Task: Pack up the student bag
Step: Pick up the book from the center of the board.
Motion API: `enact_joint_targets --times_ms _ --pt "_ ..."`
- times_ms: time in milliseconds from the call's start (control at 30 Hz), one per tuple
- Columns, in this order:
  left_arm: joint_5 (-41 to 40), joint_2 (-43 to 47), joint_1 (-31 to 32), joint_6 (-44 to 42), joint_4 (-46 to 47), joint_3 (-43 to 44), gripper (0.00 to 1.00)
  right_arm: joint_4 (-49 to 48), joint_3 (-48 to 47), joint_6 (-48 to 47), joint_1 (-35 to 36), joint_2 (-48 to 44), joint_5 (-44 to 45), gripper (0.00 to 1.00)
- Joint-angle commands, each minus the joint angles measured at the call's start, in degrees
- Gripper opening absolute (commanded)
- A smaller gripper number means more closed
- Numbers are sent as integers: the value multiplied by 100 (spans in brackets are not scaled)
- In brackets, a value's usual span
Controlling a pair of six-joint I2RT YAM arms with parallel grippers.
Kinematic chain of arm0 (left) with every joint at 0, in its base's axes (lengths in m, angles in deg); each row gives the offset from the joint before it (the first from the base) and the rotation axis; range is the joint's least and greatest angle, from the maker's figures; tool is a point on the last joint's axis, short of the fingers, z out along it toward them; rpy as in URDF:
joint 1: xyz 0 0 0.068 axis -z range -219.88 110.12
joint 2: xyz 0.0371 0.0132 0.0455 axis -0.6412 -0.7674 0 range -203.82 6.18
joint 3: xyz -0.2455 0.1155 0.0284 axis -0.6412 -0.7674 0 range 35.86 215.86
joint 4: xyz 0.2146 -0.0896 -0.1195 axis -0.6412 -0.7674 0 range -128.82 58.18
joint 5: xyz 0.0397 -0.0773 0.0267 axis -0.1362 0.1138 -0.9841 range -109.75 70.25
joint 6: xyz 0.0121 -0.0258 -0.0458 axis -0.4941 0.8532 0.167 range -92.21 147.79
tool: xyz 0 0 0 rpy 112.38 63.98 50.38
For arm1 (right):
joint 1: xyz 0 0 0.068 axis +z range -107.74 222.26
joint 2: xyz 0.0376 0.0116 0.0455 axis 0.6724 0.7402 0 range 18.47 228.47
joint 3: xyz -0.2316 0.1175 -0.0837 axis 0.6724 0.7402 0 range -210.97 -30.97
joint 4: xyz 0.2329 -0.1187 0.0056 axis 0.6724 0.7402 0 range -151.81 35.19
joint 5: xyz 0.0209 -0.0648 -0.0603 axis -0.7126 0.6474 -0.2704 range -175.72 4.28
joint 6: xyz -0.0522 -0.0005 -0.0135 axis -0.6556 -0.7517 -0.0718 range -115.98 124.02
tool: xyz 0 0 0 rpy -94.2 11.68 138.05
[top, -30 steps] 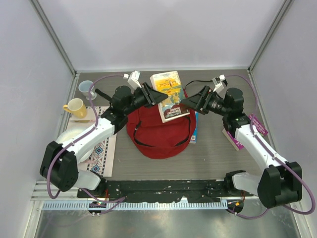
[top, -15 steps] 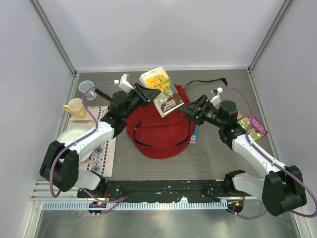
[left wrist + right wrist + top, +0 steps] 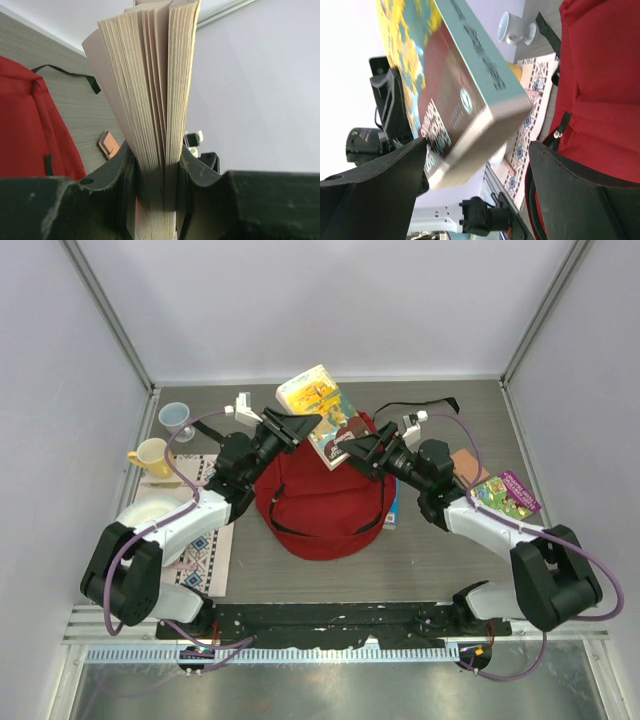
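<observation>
right hand (image 3: 352,447) moved in beside book (image 3: 322,412)

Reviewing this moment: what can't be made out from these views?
1. Opening of the student bag, top view: covered by the book and right tool.
2. Top view: blue book mostly under the bag.
3. Right wrist view: the book's cover text is blurred and sideways.
</observation>
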Motion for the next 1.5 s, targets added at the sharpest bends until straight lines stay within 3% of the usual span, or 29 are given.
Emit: enact_joint_targets --times_ms 0,167,300,567,667,700,800,833,867,900,967,1000,1067,1100,1167,1467 --pt "-20 201 -7 189 1122 10 0 -1256 -481 374 91 376 199 88" --pt "-81 148 -7 180 1157 -69 0 -1791 -631 681 240 622 243 81" --pt "-213 122 -7 171 1210 -148 0 -2153 -623 989 363 728 260 68" --pt "-459 122 -7 136 1263 -306 0 -2074 -403 989 583 535 585 66" --pt "-442 122 -7 128 1271 -306 0 -2101 -420 980 592 579 620 50" --pt "-433 130 -7 127 1271 -306 0 -2101 -429 954 601 579 647 29" --pt "-380 148 -7 119 1254 -359 0 -2083 -438 849 583 561 673 10" --pt "-354 148 -7 119 1228 -368 1 -1996 -447 797 592 544 682 8" --pt "-284 192 -7 93 1080 -359 7 -1917 -464 735 592 526 682 6" --pt "-214 209 -7 31 982 -350 30 -1820 -482 647 583 457 691 1" --pt "-65 314 -7 -240 510 -342 39 -1382 -517 375 513 360 726 1" --pt "-64 498 -7 -363 263 -333 55 -1076 -656 261 487 272 726 1" --pt "-108 718 2 -794 -507 -342 72 -336 -754 -133 452 184 761 1" --pt "-186 989 -7 -943 -774 -342 85 -21 -911 -266 443 131 874 1" --pt "-362 1236 -7 -1364 -1458 -342 96 1025 -1122 -661 443 78 1042 1" --pt "-873 1923 -7 -2473 -3165 18 99 1907 -1493 -1137 443 227 990 1"
